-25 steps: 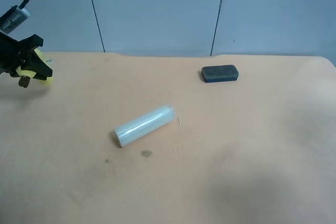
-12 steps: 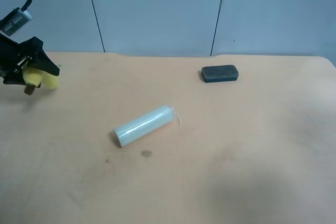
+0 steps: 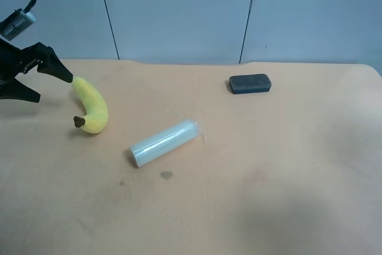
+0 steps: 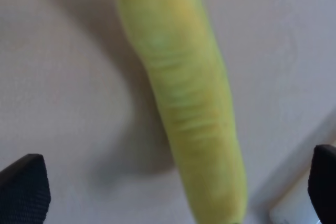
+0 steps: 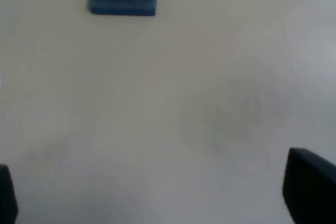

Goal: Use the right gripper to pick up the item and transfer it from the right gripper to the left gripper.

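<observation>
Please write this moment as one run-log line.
left gripper: open | right gripper: open, empty | banana: just released, ungripped

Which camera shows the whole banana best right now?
Exterior high: the banana is whole in view, stem visible. The left wrist view shows only its blurred yellow body, cropped, and the right wrist view shows none of it.

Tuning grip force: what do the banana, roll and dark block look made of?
Banana: soft plush fabric, matte, faintly ribbed surface in the left wrist view. Roll: pale translucent plastic film, slightly glossy. Block: dark grey, matte, rounded corners; probably foam or rubber, unclear.
</observation>
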### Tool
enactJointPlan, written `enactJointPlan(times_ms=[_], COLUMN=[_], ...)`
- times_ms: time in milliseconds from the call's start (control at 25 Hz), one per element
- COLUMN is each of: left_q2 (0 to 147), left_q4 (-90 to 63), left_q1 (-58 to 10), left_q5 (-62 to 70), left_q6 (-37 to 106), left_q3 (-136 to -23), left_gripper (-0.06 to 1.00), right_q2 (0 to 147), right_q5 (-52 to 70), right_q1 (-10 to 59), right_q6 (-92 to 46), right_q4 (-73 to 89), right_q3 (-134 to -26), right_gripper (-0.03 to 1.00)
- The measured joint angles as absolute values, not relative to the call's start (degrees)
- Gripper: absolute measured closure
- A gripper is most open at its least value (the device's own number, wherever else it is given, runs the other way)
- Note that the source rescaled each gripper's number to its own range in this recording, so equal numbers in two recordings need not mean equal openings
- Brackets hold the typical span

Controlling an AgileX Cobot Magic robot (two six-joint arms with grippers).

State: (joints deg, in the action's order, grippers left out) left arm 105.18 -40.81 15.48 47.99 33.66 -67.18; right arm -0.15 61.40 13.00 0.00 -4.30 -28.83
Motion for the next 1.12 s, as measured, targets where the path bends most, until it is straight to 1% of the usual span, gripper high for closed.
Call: enactJointPlan(times_ms=[240,600,880,1120], left_q2=[102.31,87.4,71.86,58.52], left_q4=[-40.81,-38.2,-29.25,-18.41], left_q1=[15.48,15.48,15.48,15.48], left_q5=[48.11,49.86,55.25,59.26], left_q6=[33.71,30.65,24.45,17.25], left_q3=[-67.18,-67.18,-67.18,-66.21], left_gripper=[-0.05,-0.05,-0.05,-0.05], right_q2=[-0.15,-0.15,-0.15,-0.15], right_q5=[61.4,61.4,61.4,61.4], right_q1=[13.0,13.0,13.0,13.0], right_q6=[0.0,0.0,0.0,0.0], right_q4=[-4.3,-4.3,-4.3,-4.3], right_q3=[-28.83,-28.83,-28.83,-28.83], right_gripper=[-0.03,-0.03,-0.03,-0.03])
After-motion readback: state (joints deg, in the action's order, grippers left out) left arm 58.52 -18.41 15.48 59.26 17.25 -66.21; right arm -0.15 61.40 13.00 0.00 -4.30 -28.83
